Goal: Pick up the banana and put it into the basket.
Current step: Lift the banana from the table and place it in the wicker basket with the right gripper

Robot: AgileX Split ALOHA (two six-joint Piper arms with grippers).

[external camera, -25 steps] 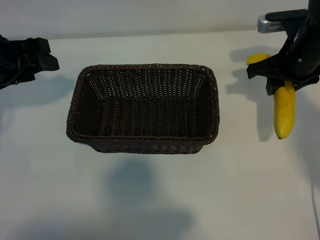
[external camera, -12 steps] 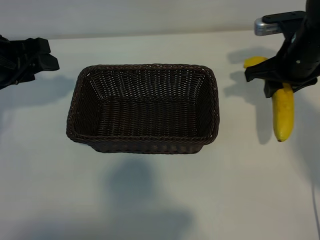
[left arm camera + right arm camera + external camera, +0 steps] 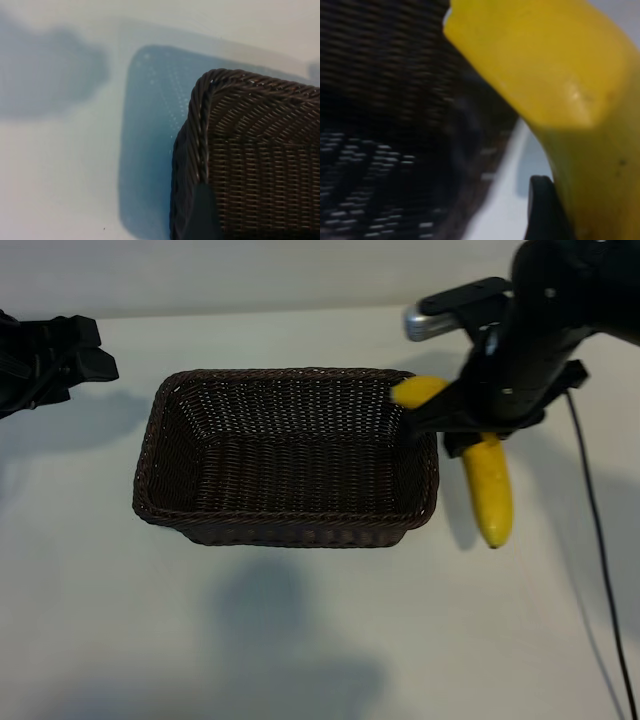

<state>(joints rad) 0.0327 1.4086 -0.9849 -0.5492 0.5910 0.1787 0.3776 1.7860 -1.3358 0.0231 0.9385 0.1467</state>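
Note:
The bright yellow banana [image 3: 488,492] hangs above the table, with my right gripper [image 3: 470,426] shut on its middle. One end of it reaches over the right rim of the dark brown wicker basket [image 3: 290,374]; the other end points down outside the basket. In the right wrist view the banana [image 3: 560,75] fills the picture beside a dark finger [image 3: 543,210], with the basket's weave [image 3: 385,100] at the left. My left gripper [image 3: 104,352] is parked open at the far left, apart from the basket. The left wrist view shows a basket corner [image 3: 250,100].
The basket stands mid-table on a white tabletop [image 3: 300,640] and nothing shows inside it. A black cable [image 3: 600,540] trails down the right side from the right arm. Bare table lies in front of the basket.
My right gripper has carried the banana leftward, from well to the right of the basket to its right rim. The left arm and the basket have not moved.

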